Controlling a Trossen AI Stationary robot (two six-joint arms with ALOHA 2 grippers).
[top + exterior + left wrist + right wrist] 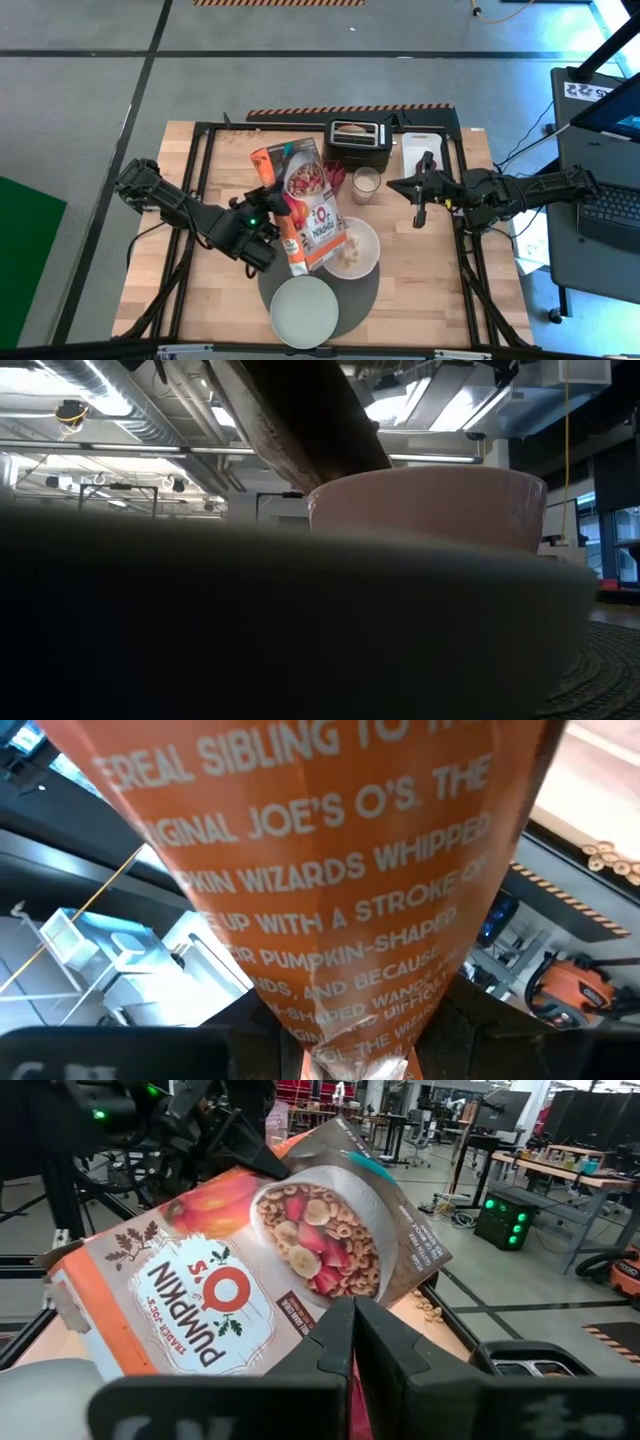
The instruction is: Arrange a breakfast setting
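Note:
An orange Pumpkin O's cereal box [305,205] hangs tilted above the table, its open end low beside the white bowl [356,248]. My left gripper [268,232] is shut on the box's left side. The bowl has cereal in it and stands on the round dark-grey placemat [365,295], next to the pale plate [303,310]. The low view looks past the plate's blurred rim to the bowl [430,505], with the box [310,420] overhead. My right gripper [353,1315] is shut and holds nothing. It hovers level at the table's right [420,212], pointing at the box [250,1270]. My left gripper pinches the box between its two fingers at the orange narrow side panel [360,1020], which faces the wrist. It comes at the box from the table's left, slanting slightly down. The box is lifted clear and tipped, with its open end [60,1290] lowest, toward the bowl.
A black toaster [360,143] and a white tray [425,150] stand at the far edge. A glass of milk [366,184] is just in front of the toaster. Loose cereal pieces [430,1312] lie on the wood. There is bare wood at the near left and near right.

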